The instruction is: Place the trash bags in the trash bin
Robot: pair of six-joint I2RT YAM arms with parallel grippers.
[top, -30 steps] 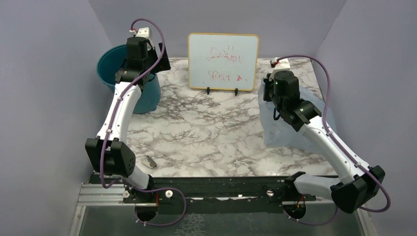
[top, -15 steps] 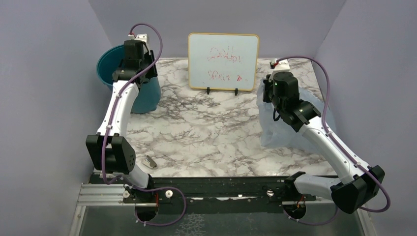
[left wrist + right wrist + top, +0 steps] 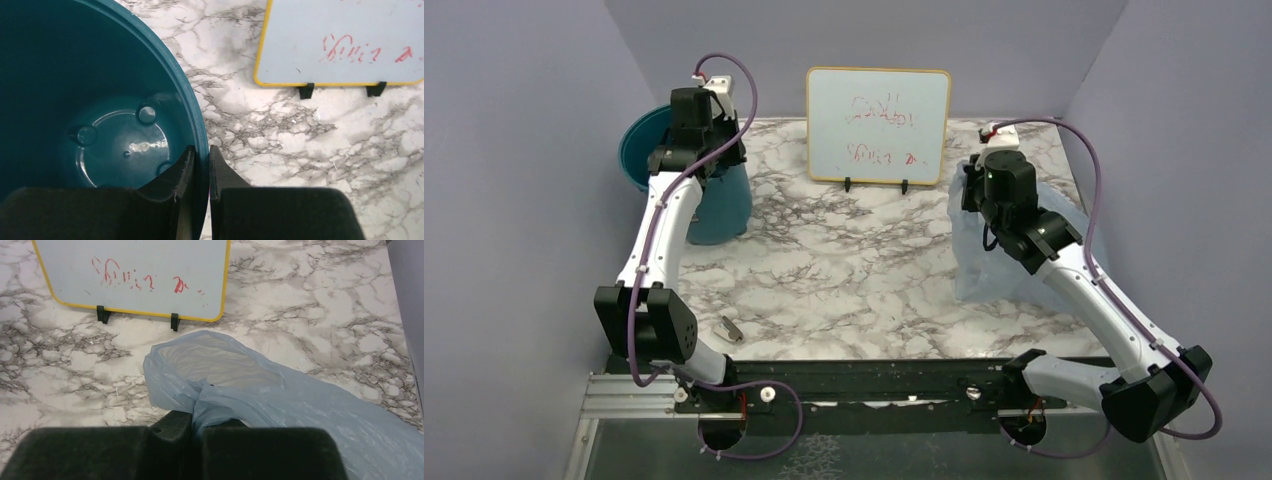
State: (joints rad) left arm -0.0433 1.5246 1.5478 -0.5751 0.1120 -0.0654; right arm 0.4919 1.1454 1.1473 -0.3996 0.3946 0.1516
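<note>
The teal trash bin (image 3: 724,205) stands at the back left of the marble table, and its inside (image 3: 100,75) shows bare in the left wrist view. My left gripper (image 3: 201,155) is shut on the bin's rim, one finger inside the wall and one outside. The light-blue trash bag (image 3: 984,270) lies crumpled at the right of the table. My right gripper (image 3: 196,419) is shut on a bunched fold of the bag (image 3: 280,395), which spreads out to the right beyond the fingers.
A yellow-framed whiteboard (image 3: 878,125) with red scribbles stands at the back middle, between bin and bag. A small grey object (image 3: 731,328) lies near the table's front left edge. Purple walls close in the table on three sides.
My left gripper has closed onto the bin's rim, and the bin has slid slightly toward the front. The right gripper has stayed shut on the bag and shifted a little.
</note>
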